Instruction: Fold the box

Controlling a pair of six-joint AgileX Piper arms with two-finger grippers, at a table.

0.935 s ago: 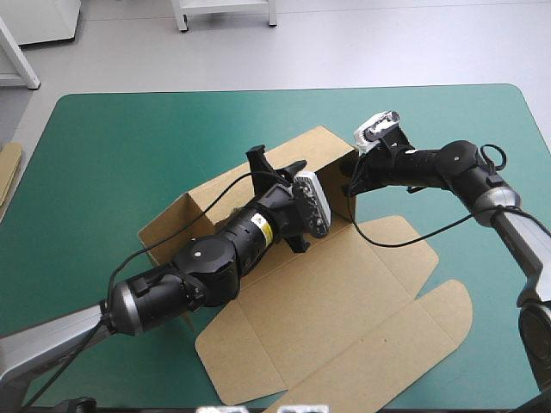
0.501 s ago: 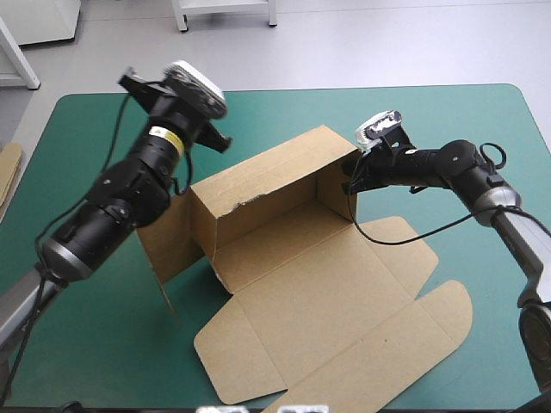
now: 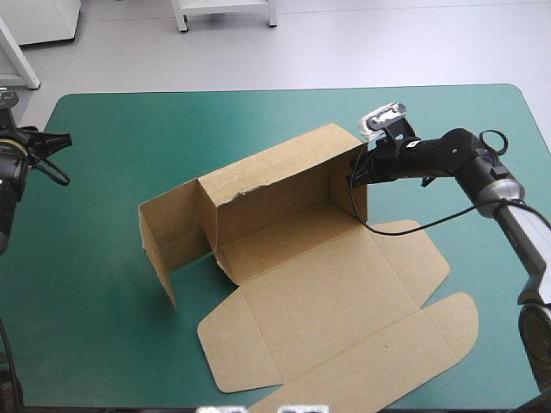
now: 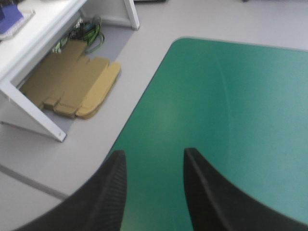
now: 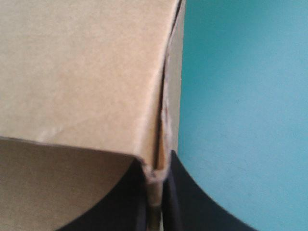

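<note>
The right gripper pinches the box by its right wall; the left gripper gapes empty over the left edge of the table

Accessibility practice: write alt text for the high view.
The right tool grips the far right corner of a half-folded brown box, lid flat on the teal-green table. The left arm hangs at the table's left edge.

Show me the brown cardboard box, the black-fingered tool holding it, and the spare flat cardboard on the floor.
Brown cardboard box (image 3: 275, 185): high view, inside of its raised back wall.
Right black-fingered tool (image 3: 354, 177): high view, between its fingertips at the box's corner.
Spare flat brown cardboard (image 4: 72, 86): left wrist view, top sheet's middle.
</note>
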